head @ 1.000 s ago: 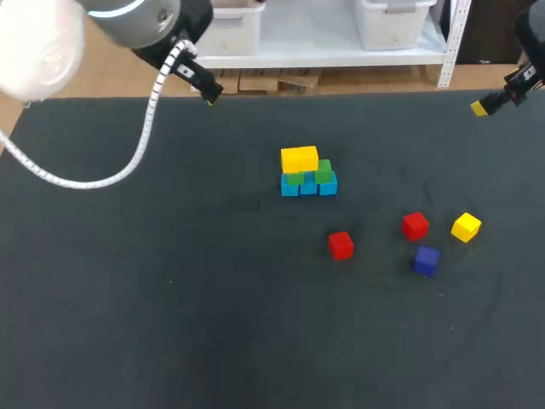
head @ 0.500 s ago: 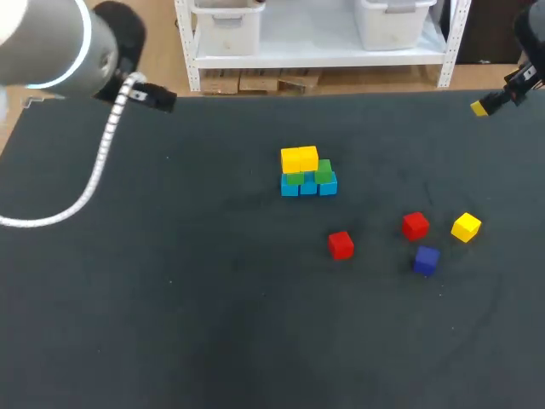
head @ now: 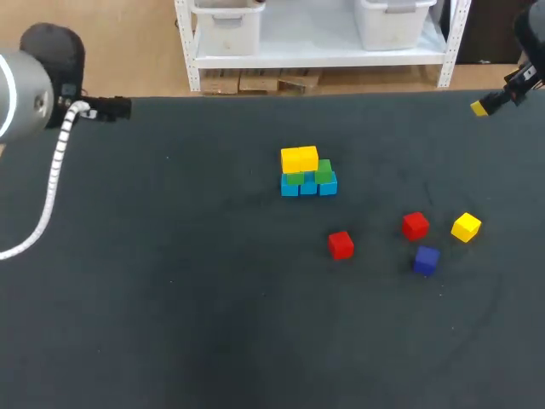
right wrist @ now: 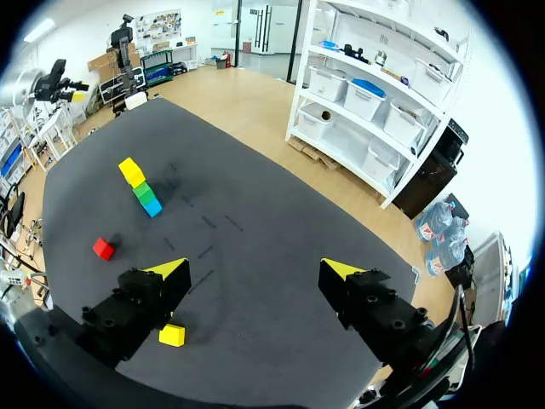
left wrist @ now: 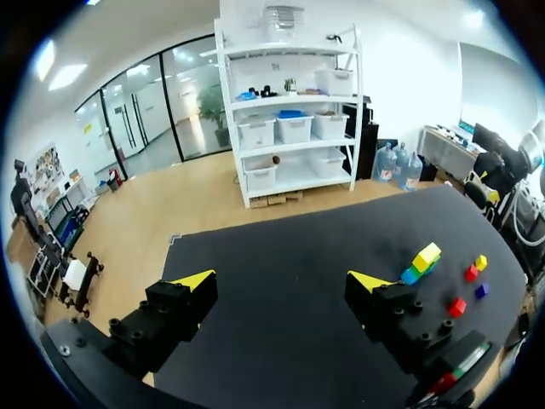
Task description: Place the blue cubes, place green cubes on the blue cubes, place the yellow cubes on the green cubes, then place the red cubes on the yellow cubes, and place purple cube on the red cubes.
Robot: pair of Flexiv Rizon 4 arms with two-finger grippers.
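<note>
Head view: centred on the counter [head: 170, 281], a left-to-right row of blue cubes [head: 308, 187] carries green cubes [head: 324, 170] and yellow cubes [head: 299, 158]; left arm [head: 34, 94] and right arm [head: 524, 81] at far corners.
Left wrist view: left tool [left wrist: 282, 280] spread wide, gripping nothing.
Right wrist view: right tool [right wrist: 255, 268] likewise.

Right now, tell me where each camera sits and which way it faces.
Head view: fixed above and behind, looking down on the table; left arm at one side, right hand at the other.
Left wrist view: on the left wrist, facing across the table toward the white shelves; its open left hand shows.
Right wrist view: on the right wrist, looking down over the table; its open right hand shows.
Shared: all three show the cube stack.
</note>
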